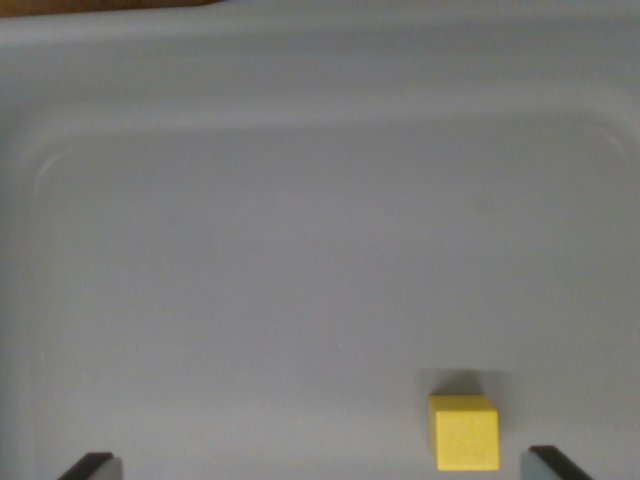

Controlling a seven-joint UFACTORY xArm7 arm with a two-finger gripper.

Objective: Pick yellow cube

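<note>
Grey tray (300, 200) floor, blurred. Yellow cube (464, 432) near edge, right of centre, close to right fingertip. Gripper (320, 465) spread wide, probably empty. Risk: off-centre closing, right finger nudging cube sideways.

— Where was this taken?
— Hard to say for certain. The wrist view looks down into a pale grey plastic tray with rounded corners and a raised rim (300, 110), and that fills nearly the whole picture.
— Anything beyond the tray?
— Only a thin strip of brown wooden surface (100, 3) along the top edge.
— A home, then, or a lab?
— It suggests a plain test bench: a bare tray and one small yellow foam-like cube (464, 432), with no household clutter. The room itself cannot be told.
</note>
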